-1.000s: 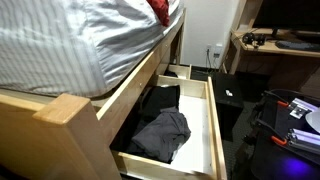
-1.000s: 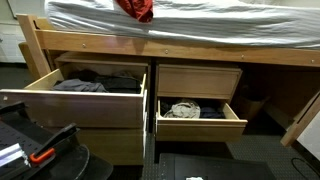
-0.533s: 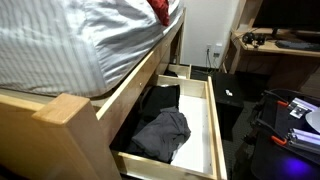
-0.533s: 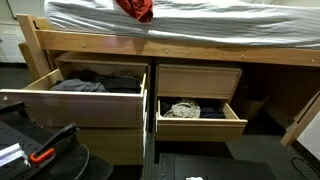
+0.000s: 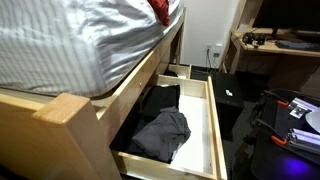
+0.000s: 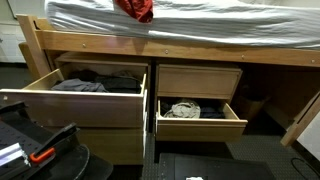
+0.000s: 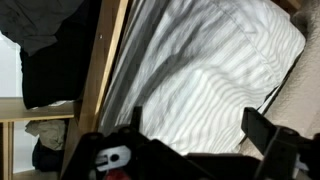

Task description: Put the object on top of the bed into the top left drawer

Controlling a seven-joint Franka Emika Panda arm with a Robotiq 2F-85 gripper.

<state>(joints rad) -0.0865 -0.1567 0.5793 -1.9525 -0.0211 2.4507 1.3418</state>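
1. I see the red object (image 6: pixel 133 9) lying on top of the bed (image 6: pixel 230 25), on the striped sheet (image 7: pixel 200 60) near one end of the mattress; it shows in both exterior views (image 5: pixel 158 10).
2. The top left drawer (image 6: pixel 70 105) stands pulled out beneath the bed, with dark clothes (image 6: pixel 95 82) inside.
3. The drawer beside it (image 6: pixel 200 125) is also pulled out, holding a light-coloured cloth (image 6: pixel 183 109).
4. In my wrist view the gripper (image 7: pixel 198 128) hangs above the striped sheet, its jaws spread wide with nothing between them.
5. The red object does not appear between the fingers (image 7: pixel 262 128).
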